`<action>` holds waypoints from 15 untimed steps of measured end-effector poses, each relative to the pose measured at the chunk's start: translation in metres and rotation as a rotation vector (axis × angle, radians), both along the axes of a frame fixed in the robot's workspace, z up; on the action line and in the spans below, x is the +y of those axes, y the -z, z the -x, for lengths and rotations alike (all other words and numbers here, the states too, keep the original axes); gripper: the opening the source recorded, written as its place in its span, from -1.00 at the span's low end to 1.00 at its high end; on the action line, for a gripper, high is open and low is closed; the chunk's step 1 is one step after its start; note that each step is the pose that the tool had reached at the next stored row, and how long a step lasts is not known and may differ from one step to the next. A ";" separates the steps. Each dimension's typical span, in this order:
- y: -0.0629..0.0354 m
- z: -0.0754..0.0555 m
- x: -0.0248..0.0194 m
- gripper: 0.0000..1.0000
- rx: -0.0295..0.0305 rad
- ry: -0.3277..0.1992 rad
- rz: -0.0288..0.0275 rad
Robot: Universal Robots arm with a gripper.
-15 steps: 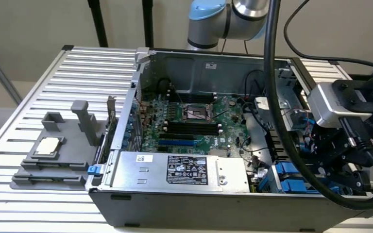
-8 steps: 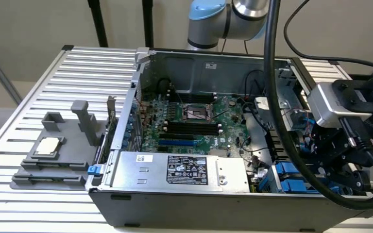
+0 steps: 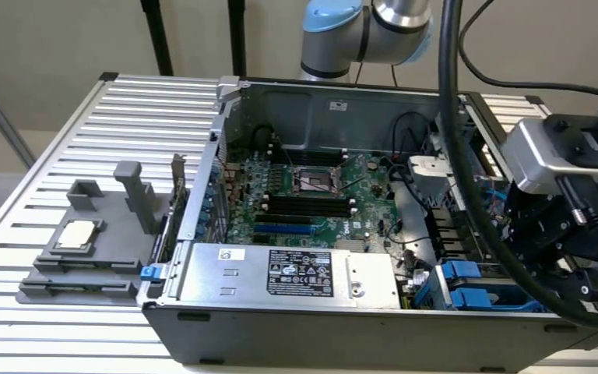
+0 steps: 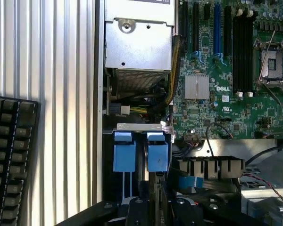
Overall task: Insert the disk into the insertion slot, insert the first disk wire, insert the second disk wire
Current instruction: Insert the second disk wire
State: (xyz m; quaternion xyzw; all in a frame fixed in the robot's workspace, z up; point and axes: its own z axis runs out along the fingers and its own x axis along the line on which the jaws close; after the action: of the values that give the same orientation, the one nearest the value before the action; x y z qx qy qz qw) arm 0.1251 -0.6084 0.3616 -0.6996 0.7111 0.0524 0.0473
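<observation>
The arm [image 3: 367, 31] shows its grey and blue joints at the upper middle of the exterior view. Its black wrist [image 3: 575, 218] hangs at that view's right edge, the gripper [image 3: 548, 261] pointing downward at lower right.

Power supply [image 3: 278, 273] beside motherboard [image 3: 320, 206]; grey fixture [image 3: 86, 257] outside case [image 3: 382, 335].

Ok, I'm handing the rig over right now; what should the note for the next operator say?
Gripper: hovers at the insertion slot, close to its blue tabs, in the case corner beside the power-supply box.
Disk: cannot tell whether it sits in the slot.
Done: nothing I can confirm.
Left: disk insertion and both disk wires are unconfirmed, so treat them as open.
</observation>
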 end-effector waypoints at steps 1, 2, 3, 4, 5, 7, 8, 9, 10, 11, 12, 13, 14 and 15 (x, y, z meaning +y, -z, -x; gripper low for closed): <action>-0.0092 -0.001 -0.0002 -0.50 0.0010 0.000 0.0002; -0.0136 -0.001 -0.0004 -0.50 0.0013 0.000 0.0000; -0.0185 -0.001 -0.0005 -0.50 0.0015 0.000 0.0004; -0.0228 -0.001 -0.0006 -0.50 0.0017 0.000 0.0002; -0.0273 -0.002 -0.0007 -0.50 0.0019 0.000 0.0003; -0.0365 -0.002 -0.0009 -0.50 0.0023 0.000 0.0003; -0.0408 -0.002 -0.0009 -0.50 0.0025 0.000 0.0002; -0.0424 -0.002 -0.0010 -0.50 0.0026 0.000 0.0002; -0.0423 -0.002 -0.0010 -0.50 0.0027 0.000 0.0001; -0.0418 -0.002 -0.0009 -0.50 0.0027 0.000 0.0001; -0.0409 -0.002 -0.0007 -0.50 0.0027 0.000 0.0002; -0.0395 -0.002 0.0003 -0.50 0.0027 0.000 0.0001; -0.0381 -0.002 0.0022 -0.50 0.0027 0.000 0.0005; -0.0365 -0.002 0.0044 -0.50 0.0027 0.001 0.0005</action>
State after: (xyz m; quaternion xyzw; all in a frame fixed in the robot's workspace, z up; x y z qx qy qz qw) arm 0.1273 -0.6039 0.3981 -0.6993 0.7114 0.0531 0.0461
